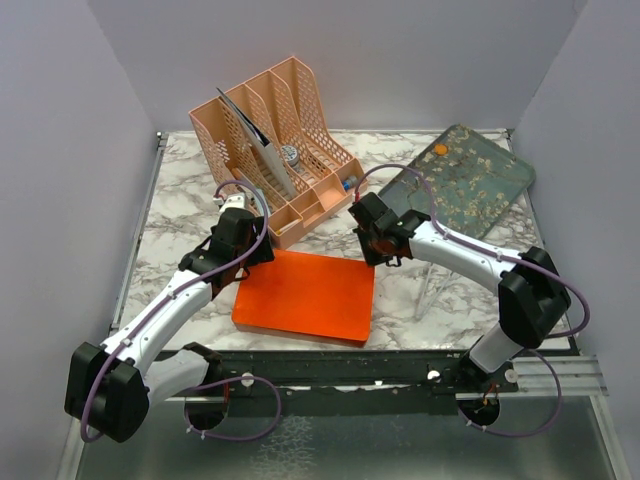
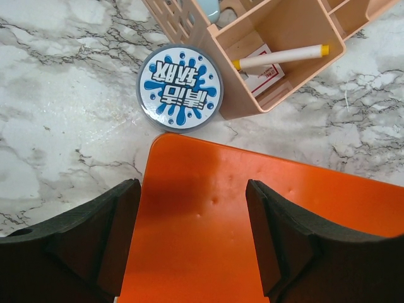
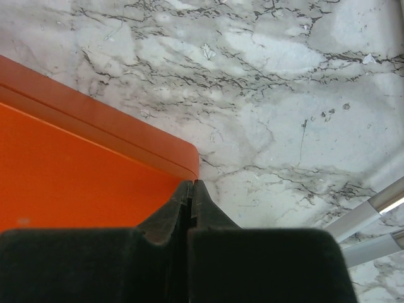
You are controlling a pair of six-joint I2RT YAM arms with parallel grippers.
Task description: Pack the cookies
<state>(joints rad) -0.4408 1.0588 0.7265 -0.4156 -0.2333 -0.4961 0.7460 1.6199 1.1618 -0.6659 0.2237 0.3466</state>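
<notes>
One small orange round cookie [image 1: 440, 149] lies on a dark floral tray [image 1: 470, 185] at the back right; the other cookies are out of view. An orange flat box [image 1: 305, 297] lies in the middle of the table. My left gripper [image 1: 243, 232] is open and empty over the box's far left corner; the left wrist view shows it [image 2: 192, 189] above the orange box [image 2: 252, 189]. My right gripper [image 1: 372, 250] is shut on nothing, its tips [image 3: 192, 184] at the far right corner of the orange box [image 3: 76, 164].
A peach desk organizer [image 1: 275, 150] stands at the back; its front compartment holds a white marker [image 2: 281, 57]. A round blue-and-white tin [image 2: 180, 88] sits beside the organizer, just beyond the box. Metal tongs lie right of the box.
</notes>
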